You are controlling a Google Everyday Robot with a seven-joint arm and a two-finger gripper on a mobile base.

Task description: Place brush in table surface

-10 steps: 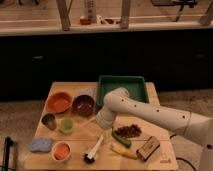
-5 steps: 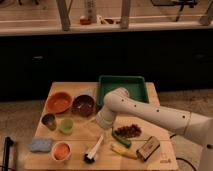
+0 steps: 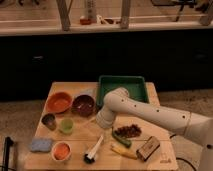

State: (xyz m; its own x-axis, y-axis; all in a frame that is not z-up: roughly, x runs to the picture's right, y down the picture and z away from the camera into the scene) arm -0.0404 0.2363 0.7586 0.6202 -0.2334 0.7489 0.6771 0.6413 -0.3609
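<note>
The brush lies flat on the tan plank table surface near the front edge, with its white handle pointing up and right and its black bristle head toward the front. My gripper is at the end of the white arm, just above and behind the handle's tip. I cannot see contact between the gripper and the brush.
A green tray is at the back. An orange bowl, a dark red bowl, a metal cup, a green cup, a blue sponge and a small orange bowl are on the left. A cucumber, a banana and a brown box are on the right.
</note>
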